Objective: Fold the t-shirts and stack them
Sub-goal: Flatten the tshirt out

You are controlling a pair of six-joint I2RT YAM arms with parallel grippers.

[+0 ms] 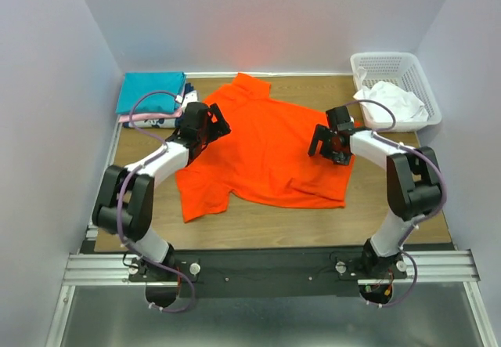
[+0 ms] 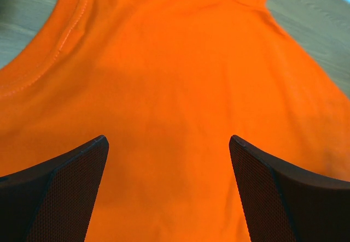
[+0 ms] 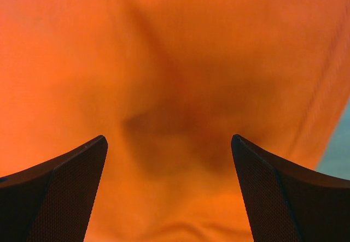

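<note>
A bright orange-red t-shirt (image 1: 266, 151) lies spread on the wooden table, slightly rumpled. My left gripper (image 1: 205, 126) is open and hovers over the shirt's left side; in the left wrist view the cloth (image 2: 175, 89) fills the gap between the fingers (image 2: 65, 193), with the collar seam at upper left. My right gripper (image 1: 333, 145) is open over the shirt's right side; in the right wrist view a creased fold of cloth (image 3: 164, 122) lies between the fingers (image 3: 284, 198). A folded teal shirt (image 1: 150, 92) tops a stack at the back left, with pink and navy edges beneath.
A white plastic lattice basket (image 1: 385, 66) stands at the back right with a crumpled white shirt (image 1: 395, 102) in it. Bare wood (image 1: 313, 225) shows in front of the orange shirt. Grey walls close in the left, back and right.
</note>
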